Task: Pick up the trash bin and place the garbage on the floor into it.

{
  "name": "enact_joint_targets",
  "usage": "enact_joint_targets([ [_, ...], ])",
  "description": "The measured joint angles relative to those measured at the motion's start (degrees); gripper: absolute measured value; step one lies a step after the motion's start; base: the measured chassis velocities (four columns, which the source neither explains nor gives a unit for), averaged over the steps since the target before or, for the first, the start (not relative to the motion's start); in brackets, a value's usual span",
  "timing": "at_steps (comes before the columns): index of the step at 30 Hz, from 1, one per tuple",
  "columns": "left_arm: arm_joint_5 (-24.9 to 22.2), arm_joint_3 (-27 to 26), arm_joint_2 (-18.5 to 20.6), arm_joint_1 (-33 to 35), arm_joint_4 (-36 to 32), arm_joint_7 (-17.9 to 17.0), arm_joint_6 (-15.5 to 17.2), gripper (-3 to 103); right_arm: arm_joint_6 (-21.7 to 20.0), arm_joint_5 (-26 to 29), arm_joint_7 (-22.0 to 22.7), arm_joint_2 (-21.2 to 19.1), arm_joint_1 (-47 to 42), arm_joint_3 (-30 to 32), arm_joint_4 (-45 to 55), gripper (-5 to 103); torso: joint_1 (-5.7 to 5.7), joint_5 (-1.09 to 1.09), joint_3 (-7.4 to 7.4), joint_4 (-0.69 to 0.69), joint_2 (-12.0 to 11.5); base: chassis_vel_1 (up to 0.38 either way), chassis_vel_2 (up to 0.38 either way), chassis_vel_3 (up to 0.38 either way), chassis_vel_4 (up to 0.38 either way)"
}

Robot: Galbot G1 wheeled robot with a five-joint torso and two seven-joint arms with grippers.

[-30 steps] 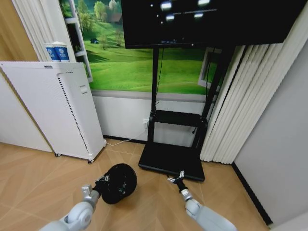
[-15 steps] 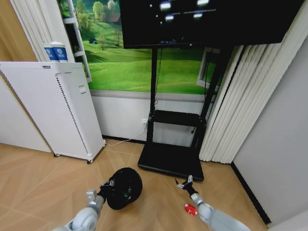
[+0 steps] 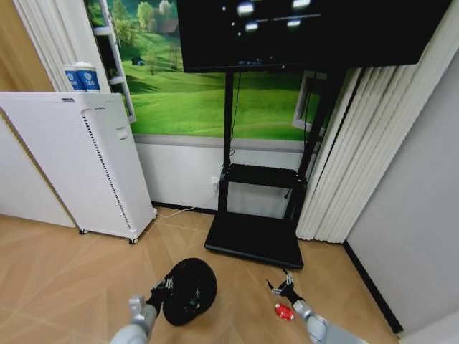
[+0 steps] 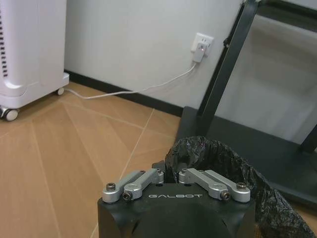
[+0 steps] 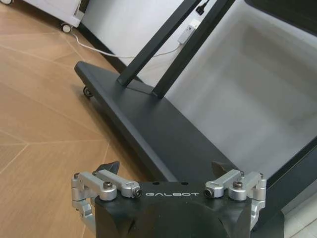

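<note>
— left claw first: where is it, and what is it doing?

— low in the head view, left of centre, clenched on the rim of the trash bin. in the left wrist view the claw has its fingers drawn close together where the black liner bunches over the bin's edge.

— and the bin itself?

— it sits at the end of the left arm over the wood floor, its mouth tipped toward the camera. whether it touches the floor, i cannot tell. it lies just in front of the black base of the tv stand, with the white perforated unit well off to the left against the wall.

— right claw?

— low in the head view, right of centre, near the front corner of the stand's base. it is released: in the right wrist view the fingers stand wide apart with nothing between them, pointing at the stand's base and its slanted posts.

— any garbage?

— one small red item shows just beside the right arm, close behind the claw. it is too small to tell what it is, or whether it lies on the floor.

— anything else near?

— a white cable runs along the floor to a wall socket, and two blue-and-white cups stand on top of the white unit.
</note>
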Motion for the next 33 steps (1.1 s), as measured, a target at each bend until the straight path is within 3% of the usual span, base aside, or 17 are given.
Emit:
enact_joint_targets([
  [12, 0.2, -1.4, -0.6, 3.1, -0.3, 0.0, -0.3, 8, 1.3, -1.4, -3.2, 1.2, -0.1, -0.5, -6.0, 100, 0.0, 0.0, 0.0, -0.01, 0.0, 0.0, 0.0, 0.0, 0.0],
  [17, -0.1, -0.6, -0.7, 1.8, 0.5, 0.1, -0.4, 8, 1.7, -2.9, -4.7, -0.5, -1.3, -0.7, -7.4, 100, 0.0, 0.01, 0.01, -0.02, 0.0, 0.0, 0.0, 0.0, 0.0],
  [25, -0.4, -0.2, -0.7, 1.1, 0.7, 0.2, -0.5, 8, 2.3, -5.1, -3.9, -3.5, -6.4, 0.7, -3.8, 100, 0.0, 0.0, 0.0, -0.02, 0.0, 0.0, 0.0, 0.0, 0.0],
  [33, -0.3, -0.2, -1.3, 1.1, 1.1, 0.3, -0.5, 8, 2.7, -6.8, -3.6, -3.6, -8.9, 2.2, -4.2, 100, 0.0, 0.0, 0.0, -0.02, 0.0, 0.0, 0.0, 0.0, 0.0],
])
